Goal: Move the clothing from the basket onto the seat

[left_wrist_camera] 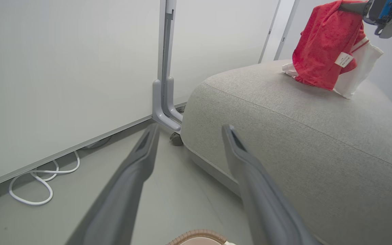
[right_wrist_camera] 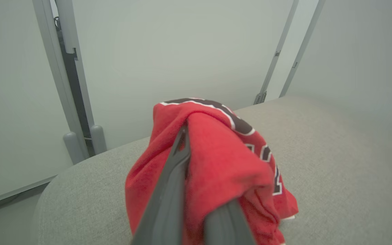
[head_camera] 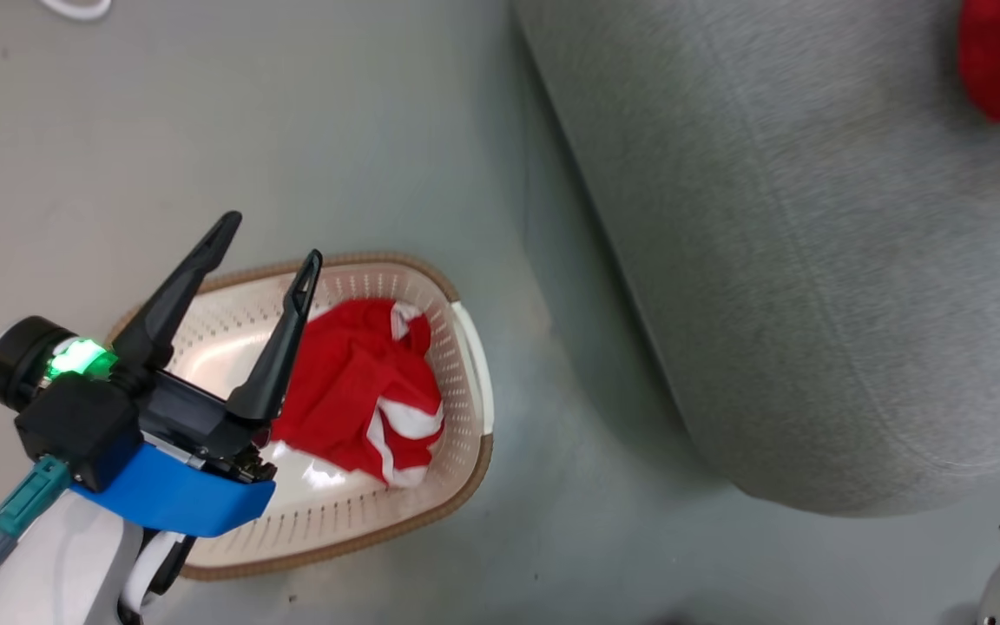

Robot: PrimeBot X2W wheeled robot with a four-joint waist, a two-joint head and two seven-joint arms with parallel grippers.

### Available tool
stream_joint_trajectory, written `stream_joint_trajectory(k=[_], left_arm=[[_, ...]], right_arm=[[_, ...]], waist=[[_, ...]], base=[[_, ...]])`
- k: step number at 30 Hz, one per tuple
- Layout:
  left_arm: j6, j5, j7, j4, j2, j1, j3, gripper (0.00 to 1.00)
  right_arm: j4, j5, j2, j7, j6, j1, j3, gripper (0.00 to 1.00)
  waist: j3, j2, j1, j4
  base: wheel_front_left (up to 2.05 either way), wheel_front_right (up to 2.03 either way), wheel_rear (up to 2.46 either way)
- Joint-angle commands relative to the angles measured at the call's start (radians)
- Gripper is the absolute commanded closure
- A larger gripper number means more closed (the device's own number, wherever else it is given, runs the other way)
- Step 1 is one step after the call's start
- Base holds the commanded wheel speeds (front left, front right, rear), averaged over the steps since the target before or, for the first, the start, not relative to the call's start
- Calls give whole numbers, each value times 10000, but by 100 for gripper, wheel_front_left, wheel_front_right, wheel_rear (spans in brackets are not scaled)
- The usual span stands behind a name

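Right gripper [right_wrist_camera: 185, 136] clamps a red lettered jersey [right_wrist_camera: 223, 163] hanging lengthwise downward onto the rounded grey fabric sofa cushion [right_wrist_camera: 335, 153]. Left gripper [head_camera: 273, 236], fingers apart, hovers over a crumpled red garment [head_camera: 352, 391] in the cream perforated plastic basket [head_camera: 458, 373].

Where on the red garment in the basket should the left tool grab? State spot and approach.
Pinch the raised crumpled fold near the middle of the red garment, coming down from above with the open left tool; the basket walls likely block side approaches.

Open floor [head_camera: 569, 451] between basket [head_camera: 458, 369] and seat [head_camera: 795, 260]
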Motion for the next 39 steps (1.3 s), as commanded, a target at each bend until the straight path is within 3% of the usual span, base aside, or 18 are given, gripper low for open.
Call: stream_joint_trajectory(k=[1,8,16,18,19,20,27,39], left_arm=[[-11,59,-48,-165,49,-189,88,0],[-11,92,-49,-586,172,31,243,0],[-11,43,-48,-530,125,-32,122,0],[-11,15,-48,-477,48,-36,86,0],[-11,2,-48,-454,13,-32,87,0],[-11,-23,-49,-423,-36,-19,91,0],[-11,-146,-48,3,-605,215,-26,0],[-11,-543,-48,1687,-2218,1528,271,0]], right_arm=[[-109,-113,42,-69,1,306,-237,100],[130,-236,307,-570,1,962,-896,100],[1069,-166,347,-1076,1,1143,-677,100],[1301,-256,344,-1194,1,1209,-555,53],[1373,-317,348,-1242,1,1245,-497,17],[1427,-351,346,-1311,1,1279,-443,0],[1537,-565,345,-1561,1,1882,106,0],[840,-320,342,-1312,1,4539,1781,0]], waist=[[851,0,-2,454],[1251,0,-2,449],[1087,0,-2,370],[962,0,-2,369],[888,0,-2,370],[804,0,-2,374],[-285,0,-2,528],[-3462,0,-2,1053]], base=[[0,0,0],[0,0,0],[0,0,0],[0,0,0],[0,0,0],[0,0,0],[0,0,0],[0,0,0]])
